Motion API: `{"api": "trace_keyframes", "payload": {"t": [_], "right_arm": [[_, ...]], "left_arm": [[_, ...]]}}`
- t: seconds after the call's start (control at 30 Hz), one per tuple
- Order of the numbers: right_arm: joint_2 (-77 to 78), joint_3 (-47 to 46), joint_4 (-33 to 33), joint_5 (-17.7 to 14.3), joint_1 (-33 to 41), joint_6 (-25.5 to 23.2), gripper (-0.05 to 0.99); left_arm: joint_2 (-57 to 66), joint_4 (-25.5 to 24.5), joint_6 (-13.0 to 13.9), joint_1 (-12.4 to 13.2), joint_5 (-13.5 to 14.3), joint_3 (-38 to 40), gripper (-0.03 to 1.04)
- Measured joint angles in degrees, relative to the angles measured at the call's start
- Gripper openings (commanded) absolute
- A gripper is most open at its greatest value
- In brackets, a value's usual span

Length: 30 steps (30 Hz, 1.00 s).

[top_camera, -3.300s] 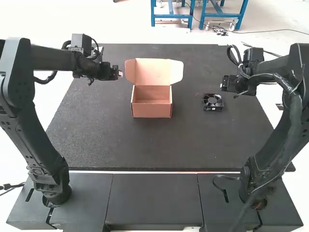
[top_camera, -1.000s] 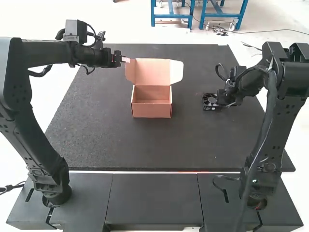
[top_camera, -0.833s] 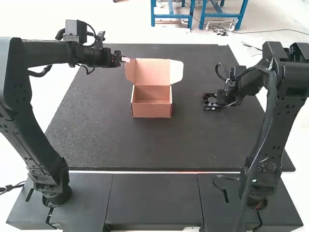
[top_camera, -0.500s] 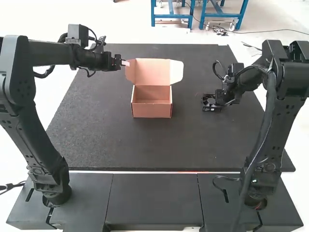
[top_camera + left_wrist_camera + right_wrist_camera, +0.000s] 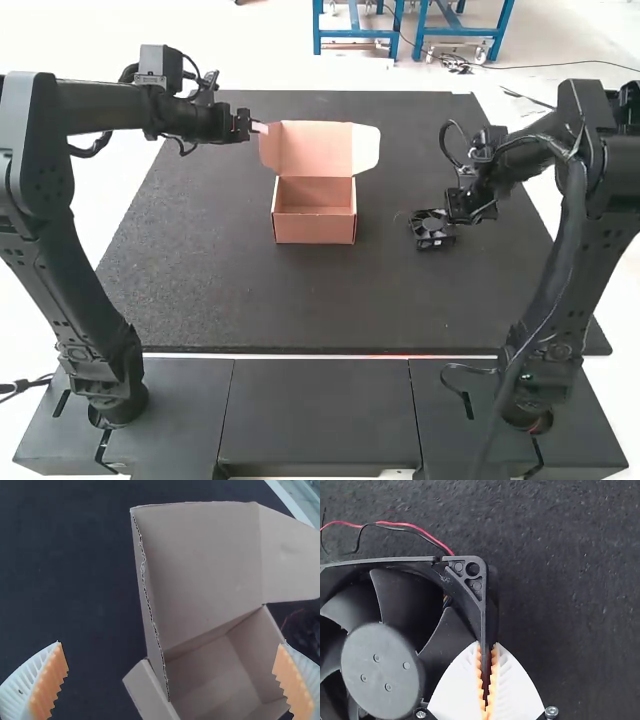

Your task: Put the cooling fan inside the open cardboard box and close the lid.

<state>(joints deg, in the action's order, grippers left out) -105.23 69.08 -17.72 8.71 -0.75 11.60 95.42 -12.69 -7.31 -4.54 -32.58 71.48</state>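
The open cardboard box (image 5: 313, 210) stands mid-mat with its lid (image 5: 320, 148) upright at the back. Its inside (image 5: 225, 680) holds nothing. My left gripper (image 5: 250, 127) hovers open by the lid's upper left corner, and its ribbed white fingers (image 5: 42, 680) stand wide apart. To the right of the box, my right gripper (image 5: 455, 212) is shut on the frame edge of the black cooling fan (image 5: 434, 228). It holds the fan tilted, low over the mat. The fan (image 5: 395, 645) trails red and black wires (image 5: 395, 527).
The black rubber mat (image 5: 200, 270) covers the table, with open room in front of the box and between the box and the fan. The mat's right edge (image 5: 575, 290) lies beyond the right arm.
My right gripper came down onto the fan, shut on its frame, and has shifted it left and nearer, now tilted. My left gripper moved up to the lid's corner, then held there.
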Motion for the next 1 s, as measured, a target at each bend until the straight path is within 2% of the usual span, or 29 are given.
{"api": "trace_keyframes", "payload": {"t": [0.23, 0.37, 0.5, 0.63, 0.73, 0.87, 1.0], "right_arm": [[8.6, 4.1, -13.6, 5.8, 0.1, 2.2, -0.02], [14.2, 6.3, -21.1, 10.3, 0.8, 2.6, -0.02], [18.9, 7.0, -26.1, 14.2, 4.6, 1.9, -0.02], [21.0, 7.0, -25.8, 16.5, 12.1, -1.6, -0.02], [21.1, 7.1, -21.9, 17.1, 18.3, -5.9, -0.02], [20.0, 8.4, -16.8, 17.0, 25.3, -11.6, -0.02], [16.0, 10.7, -13.6, 16.5, 29.4, -15.2, -0.02]], "left_arm": [[-0.3, -0.7, 0.0, -1.4, 0.0, 0.0, 0.97], [-0.3, -1.0, 0.0, -1.6, 0.0, 0.0, 0.97], [-1.1, -1.2, 0.0, -1.6, 0.0, 0.0, 0.97], [-2.5, -1.2, 0.0, -1.6, 0.0, 0.0, 0.97], [-3.3, -1.3, 0.0, -1.9, 0.0, 1.0, 0.97], [-4.7, -1.2, -0.9, -3.6, 0.2, 2.8, 0.97], [-6.5, -1.0, -1.5, -5.5, 1.4, 4.8, 0.97]]}}
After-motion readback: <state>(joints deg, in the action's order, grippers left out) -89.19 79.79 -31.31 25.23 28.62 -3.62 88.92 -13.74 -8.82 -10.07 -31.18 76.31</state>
